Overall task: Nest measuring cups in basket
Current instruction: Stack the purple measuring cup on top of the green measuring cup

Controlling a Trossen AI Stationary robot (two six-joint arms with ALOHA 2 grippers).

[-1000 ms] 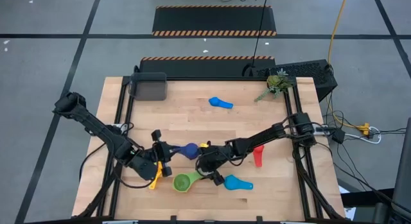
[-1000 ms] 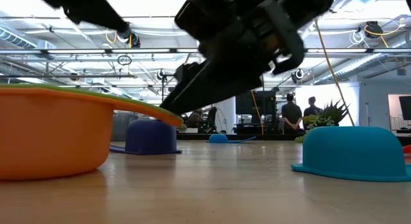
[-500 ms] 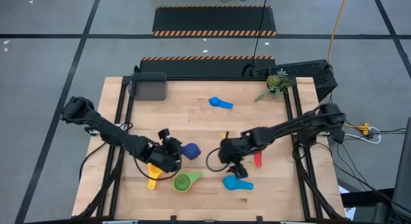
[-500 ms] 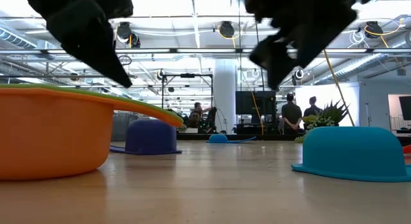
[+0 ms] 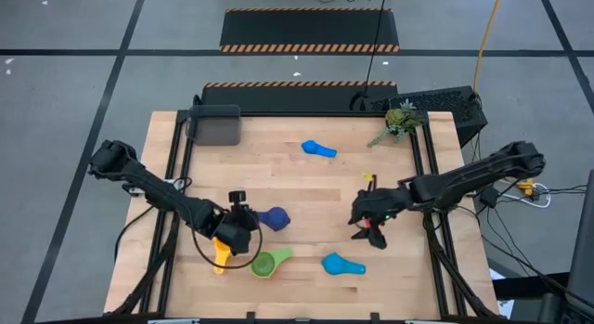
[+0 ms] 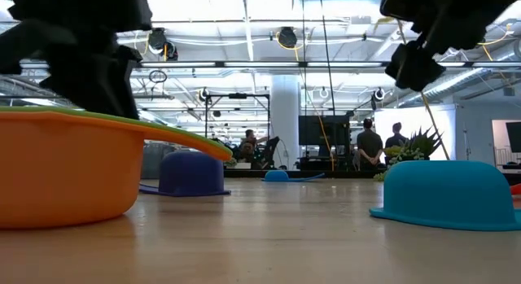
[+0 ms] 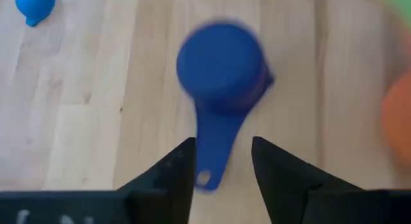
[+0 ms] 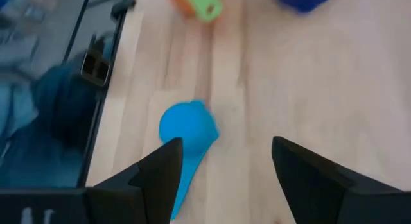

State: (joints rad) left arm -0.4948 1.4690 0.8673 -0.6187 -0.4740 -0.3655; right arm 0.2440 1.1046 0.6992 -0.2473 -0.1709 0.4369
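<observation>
1. Surface: pale wood-plank table [image 5: 297,185] with black rails down both sides. The floor around it is grey with dark lines and two black mats edged in orange stripes. The low view shows a hall behind with ceiling lights and two people [image 6: 381,142] standing far back.
2. Other things: a green plant sprig [image 5: 401,121] lies at the far right corner of the table. Nothing lies between my claws and the cups below them.
3. Basket [image 5: 214,125]: dark grey, rounded corners, at the far left corner, well apart from every cup. I see no cup in it.
4. Cups on the table: a light blue cup [image 5: 318,149] lies alone toward the far side, and a second light blue one [image 5: 342,265] is near the front edge, dome up. The dark blue cup [image 5: 274,217] sits mid-table, upside down, handle toward my left claw. The green cup [image 5: 265,263] is open side up at the front, nested in the orange cup [image 7: 397,112]. The yellow cup [image 5: 221,253] shows partly under my left arm. The red cup is mostly hidden.
5. My left claw [image 5: 243,219]: fingers apart, empty, straddling the dark blue handle without touching it.
6. My right claw [image 5: 369,226]: fingers wide apart, empty, raised over the right half, above and beyond the front light blue cup.
</observation>
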